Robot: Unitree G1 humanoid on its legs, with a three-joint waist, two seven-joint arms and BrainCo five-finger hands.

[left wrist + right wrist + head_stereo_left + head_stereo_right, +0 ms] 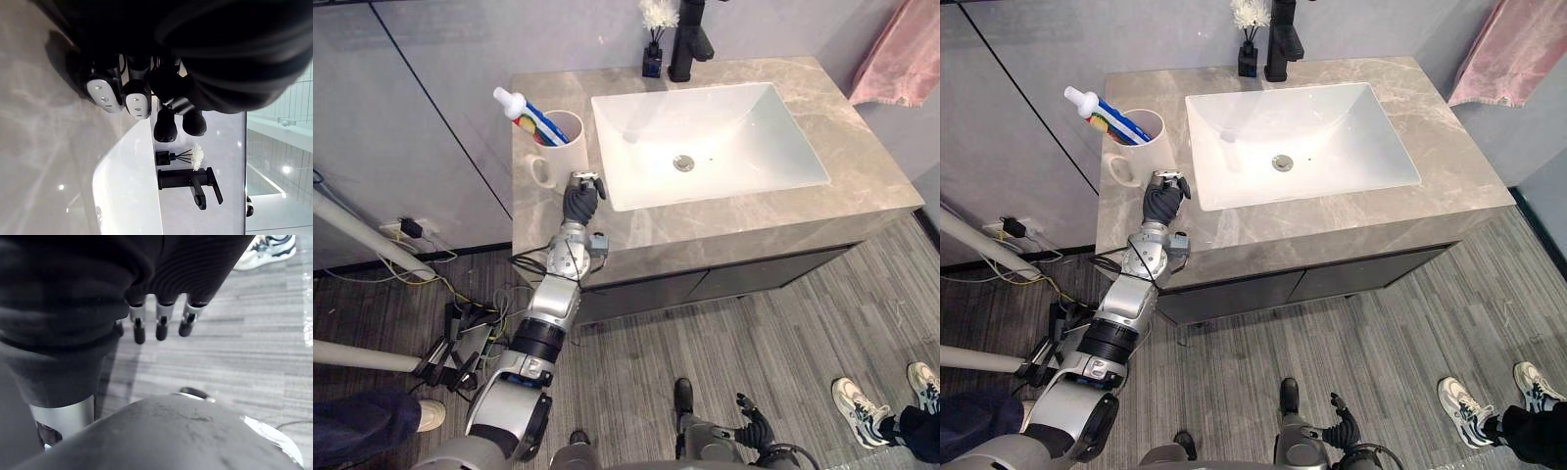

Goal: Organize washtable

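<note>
A white mug point(563, 147) stands at the left end of the grey stone washtable point(862, 166), left of the basin. A toothpaste tube point(512, 102) with a white cap and a blue toothbrush lean out of it. My left hand point(579, 203) rests on the counter just in front of the mug, between the mug's handle and the basin's corner. Its fingers point(137, 105) are curled with nothing in them. My right hand point(756, 428) hangs low over the floor, its fingers point(161, 325) straight and empty.
A white rectangular basin point(705, 127) fills the middle of the counter. Behind it stand a black tap point(688, 44) and a dark reed diffuser point(653, 59) with a white flower. A pink towel point(901, 59) hangs at the right. A person's shoes point(857, 401) show at the lower right.
</note>
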